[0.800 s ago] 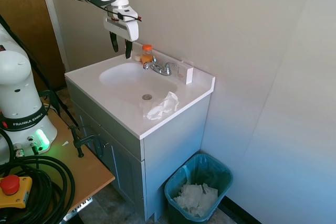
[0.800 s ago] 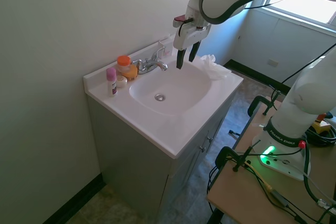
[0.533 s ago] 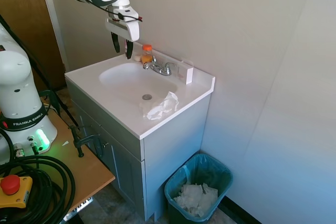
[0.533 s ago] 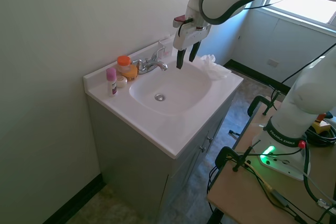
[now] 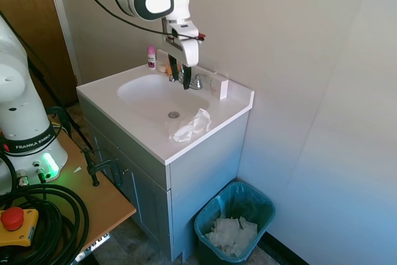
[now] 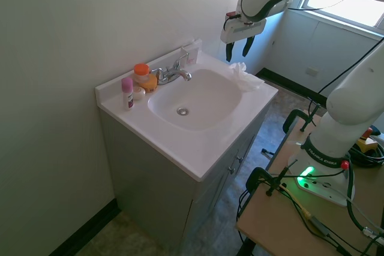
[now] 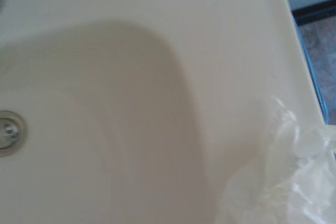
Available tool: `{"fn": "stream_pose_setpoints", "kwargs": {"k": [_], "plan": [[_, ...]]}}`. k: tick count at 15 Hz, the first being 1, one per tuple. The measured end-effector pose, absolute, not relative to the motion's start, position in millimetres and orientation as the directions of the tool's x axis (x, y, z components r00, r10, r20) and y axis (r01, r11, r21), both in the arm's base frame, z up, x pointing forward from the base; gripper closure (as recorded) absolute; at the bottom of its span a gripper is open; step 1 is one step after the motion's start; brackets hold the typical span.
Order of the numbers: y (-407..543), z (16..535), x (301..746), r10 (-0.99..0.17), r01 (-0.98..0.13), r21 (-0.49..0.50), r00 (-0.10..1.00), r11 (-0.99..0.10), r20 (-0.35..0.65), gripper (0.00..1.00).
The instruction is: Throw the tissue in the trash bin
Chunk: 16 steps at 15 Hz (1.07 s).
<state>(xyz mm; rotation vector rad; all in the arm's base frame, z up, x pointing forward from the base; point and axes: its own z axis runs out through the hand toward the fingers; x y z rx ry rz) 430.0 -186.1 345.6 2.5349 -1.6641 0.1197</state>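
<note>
The crumpled white tissue [image 5: 192,125] lies on the white vanity counter [image 5: 205,138], at the corner beside the sink basin [image 5: 149,91]. It also shows as the tissue [image 6: 243,75] in the second exterior view and, blurred and close, as the tissue [image 7: 286,182] in the wrist view. My gripper [image 5: 180,76] hangs open and empty above the back of the basin near the faucet, some way above and behind the tissue; it is the gripper [image 6: 237,48] in the other view. The dark teal trash bin [image 5: 263,206] stands on the floor beside the vanity, below the tissue's corner.
A heap of white crumpled papers [image 5: 231,235] fills the bin's bottom. A chrome faucet [image 6: 171,74], an orange-capped bottle [image 6: 141,74], a pink bottle [image 5: 151,56] and a small white box [image 5: 222,87] line the counter's back edge by the wall. The drain [image 7: 8,132] shows in the basin.
The arm has swung along the back of the sink toward the tissue's side, uncovering the pink bottle. The gripper stays open. The tissue has not moved.
</note>
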Motion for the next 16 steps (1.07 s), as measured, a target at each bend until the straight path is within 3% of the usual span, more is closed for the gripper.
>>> {"fn": "stream_pose_setpoints", "kwargs": {"k": [8, 9, 16], "plan": [[-236.5, 267.4, 425.0, -0.929, -0.925, 0.150, 0.362, -0.349, 0.070, 0.00], [-239.7, 262.0, 429.1, -0.930, -0.925, 0.157, 0.361, -0.347, 0.067, 1.00], [-240.7, 242.7, 444.8, -0.934, -0.924, 0.160, 0.357, -0.347, 0.034, 1.00]]}}
